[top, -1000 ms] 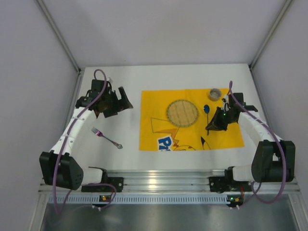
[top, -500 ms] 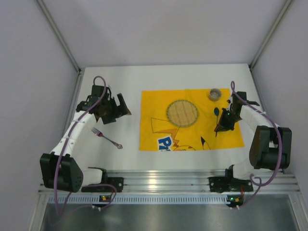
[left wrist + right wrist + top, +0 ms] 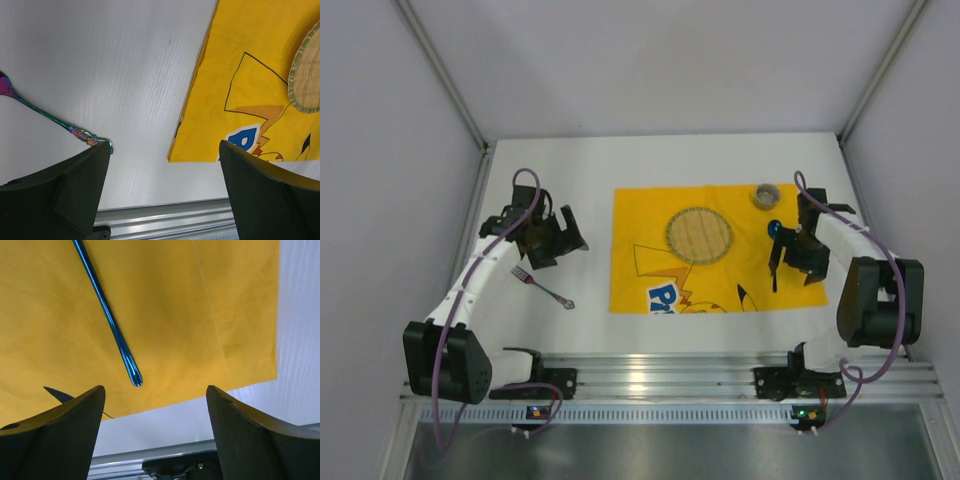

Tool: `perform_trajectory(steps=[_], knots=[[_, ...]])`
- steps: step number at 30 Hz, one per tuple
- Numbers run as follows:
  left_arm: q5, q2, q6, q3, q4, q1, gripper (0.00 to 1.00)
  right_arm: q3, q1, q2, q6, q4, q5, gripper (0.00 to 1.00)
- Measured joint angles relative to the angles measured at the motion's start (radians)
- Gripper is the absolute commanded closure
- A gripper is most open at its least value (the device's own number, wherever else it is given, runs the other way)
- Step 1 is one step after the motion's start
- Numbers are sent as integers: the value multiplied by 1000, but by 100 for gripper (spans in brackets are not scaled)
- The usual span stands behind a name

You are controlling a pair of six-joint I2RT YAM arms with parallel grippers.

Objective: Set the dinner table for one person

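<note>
The white dinner table (image 3: 570, 170) carries a yellow cartoon placemat (image 3: 650, 250) with a round woven plate (image 3: 699, 234) on it. A blue spoon (image 3: 775, 258) lies flat on the mat's right part, handle toward the near edge. My right gripper (image 3: 798, 256) hovers just beside it, open and empty. In the right wrist view the spoon handle (image 3: 107, 315) rests on the cloth ahead of the open gripper (image 3: 155, 390). An iridescent fork (image 3: 542, 287) lies on the bare table left of the mat. My left gripper (image 3: 560, 247) hangs open above and behind it; the fork (image 3: 50, 117) shows beside the left finger (image 3: 75, 185).
A small grey cup (image 3: 766, 195) stands at the mat's far right corner. The ribbed aluminium rail (image 3: 660, 375) runs along the near edge. Grey walls close in the left, right and far sides. The mat's near left corner (image 3: 175, 157) lies between the left fingers.
My right gripper has opened and let go of the blue spoon, which now lies on the mat's right side. The left gripper has drifted nearer toward the fork, still open.
</note>
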Motion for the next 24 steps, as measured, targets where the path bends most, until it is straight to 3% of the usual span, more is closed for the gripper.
perform_trajectory(steps=[10, 17, 24], knots=[[-151, -1, -130, -76, -71, 15, 9, 106, 38, -78, 3, -92, 27, 18], [-153, -7, -222, -246, -51, 127, 14, 145, 101, -154, 19, -127, -8, 18], [-154, 41, -238, -282, 32, 158, 15, 107, 107, -194, 26, -135, -50, 18]])
